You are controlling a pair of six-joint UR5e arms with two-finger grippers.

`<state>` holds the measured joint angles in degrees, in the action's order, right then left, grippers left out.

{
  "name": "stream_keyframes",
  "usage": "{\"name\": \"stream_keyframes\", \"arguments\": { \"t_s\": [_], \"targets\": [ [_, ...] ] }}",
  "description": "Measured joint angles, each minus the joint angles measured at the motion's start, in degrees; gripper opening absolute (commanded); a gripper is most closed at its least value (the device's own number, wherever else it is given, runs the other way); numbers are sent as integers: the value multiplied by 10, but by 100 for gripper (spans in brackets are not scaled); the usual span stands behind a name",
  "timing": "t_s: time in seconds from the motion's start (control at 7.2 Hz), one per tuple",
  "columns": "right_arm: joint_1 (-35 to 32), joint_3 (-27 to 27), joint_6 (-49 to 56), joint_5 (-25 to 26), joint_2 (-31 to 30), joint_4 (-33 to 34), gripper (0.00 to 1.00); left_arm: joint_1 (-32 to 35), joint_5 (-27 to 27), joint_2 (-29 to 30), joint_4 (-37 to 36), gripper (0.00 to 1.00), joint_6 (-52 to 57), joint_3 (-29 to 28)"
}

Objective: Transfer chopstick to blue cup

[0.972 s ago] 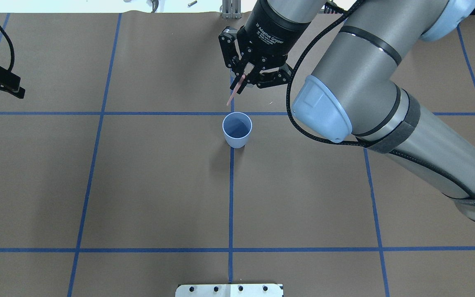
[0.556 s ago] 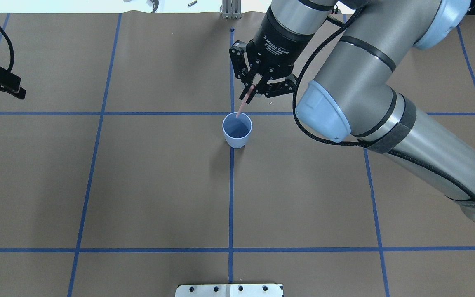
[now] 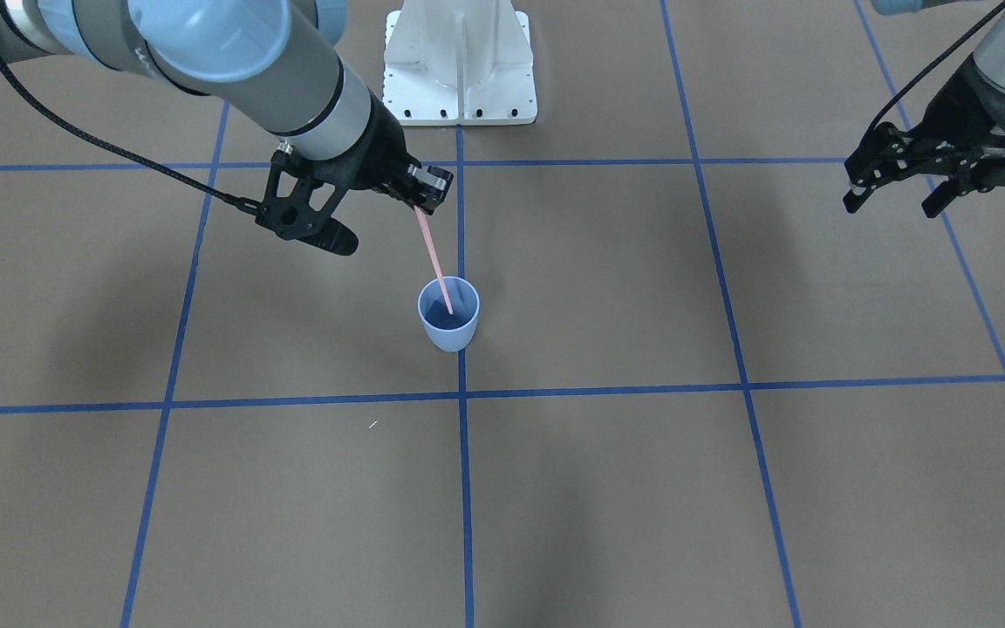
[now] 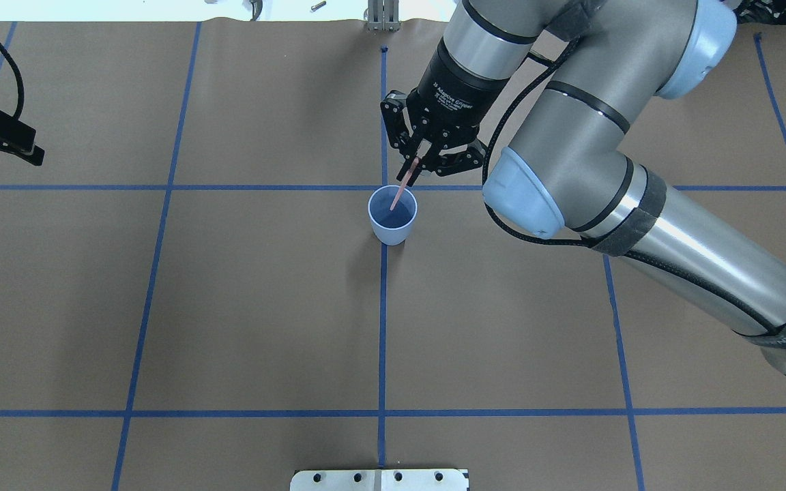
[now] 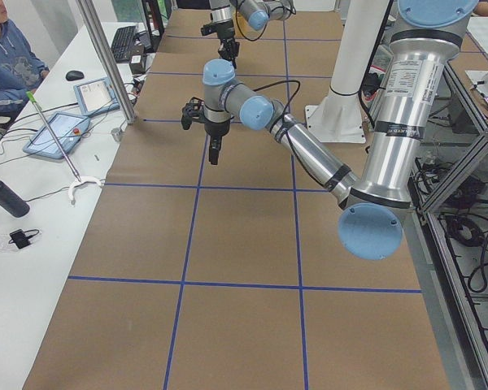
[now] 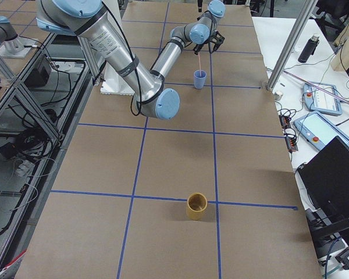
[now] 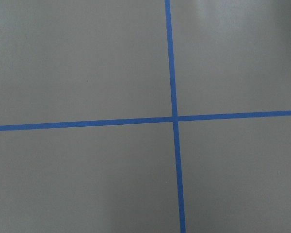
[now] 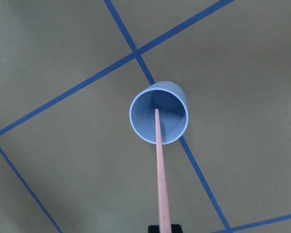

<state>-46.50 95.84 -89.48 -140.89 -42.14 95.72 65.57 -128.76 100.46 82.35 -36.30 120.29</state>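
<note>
Opposed exterior views, shared blue cup [image 4: 391,234]

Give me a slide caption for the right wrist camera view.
Wrist view: chopstick tip reaching down inside the upright blue cup.

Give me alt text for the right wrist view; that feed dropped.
A pink chopstick runs from the bottom edge up into the upright blue cup, tip inside its mouth. The cup stands on a blue tape line on the brown table.
</note>
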Motion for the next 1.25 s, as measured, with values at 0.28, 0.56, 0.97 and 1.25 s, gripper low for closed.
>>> {"name": "stream_keyframes", "arguments": {
  "t_s": [0.28,0.56,0.97,1.25],
  "targets": [
    [2,-11,5,1,-2,-15,100,0,0,0,0,98,0,-3],
    [-16,7,19,-4,-28,-16,100,-1,0,0,0,98,0,-6],
    [-119,107,133,-22,-176,-15,100,-2,0,2,0,98,1,-8],
    [-196,135,244,-28,-267,-15,100,-2,1,2,0,98,2,-8]
  ]
}}
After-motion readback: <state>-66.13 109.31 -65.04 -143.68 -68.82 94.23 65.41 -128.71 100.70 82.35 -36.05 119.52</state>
